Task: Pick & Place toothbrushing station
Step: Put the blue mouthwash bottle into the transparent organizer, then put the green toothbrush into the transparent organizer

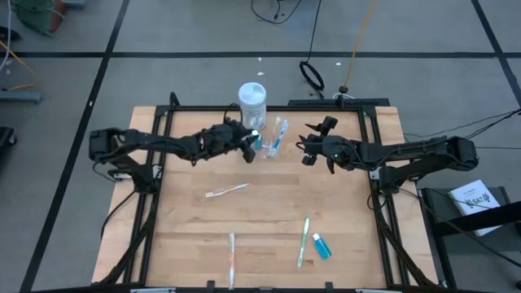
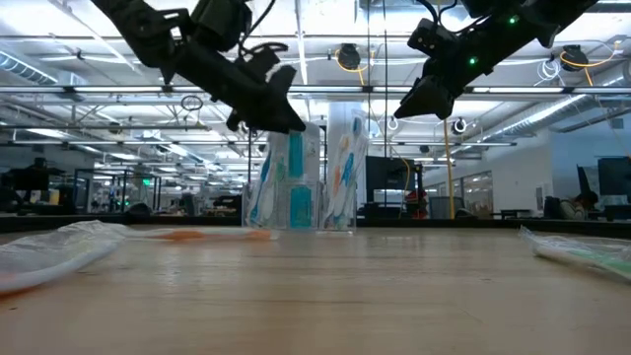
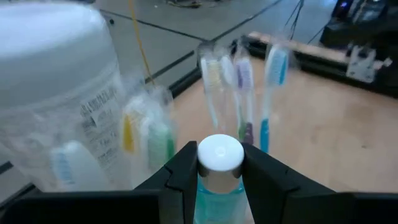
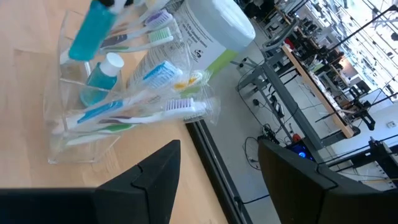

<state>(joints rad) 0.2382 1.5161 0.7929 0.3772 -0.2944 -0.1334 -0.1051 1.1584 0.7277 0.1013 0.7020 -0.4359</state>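
The clear plastic toothbrushing station stands on the table at the far middle, next to a white lidded jar. It holds several toothbrushes and a small blue bottle. My left gripper is over the station's left side, shut on another small blue bottle with a white cap. My right gripper is open and empty, in the air to the right of the station; the station also shows in the right wrist view. My left gripper pinches the bottle's top, just under the white cap, between its two fingers. The fingers come from the table's left, slanting down. The bottle hangs below them, clear of the table, its lower end at the station's open top.
Loose toothbrushes lie on the table at the middle, near the front edge and at the front right, the last beside a small blue bottle. The table's black frame rails run along both sides.
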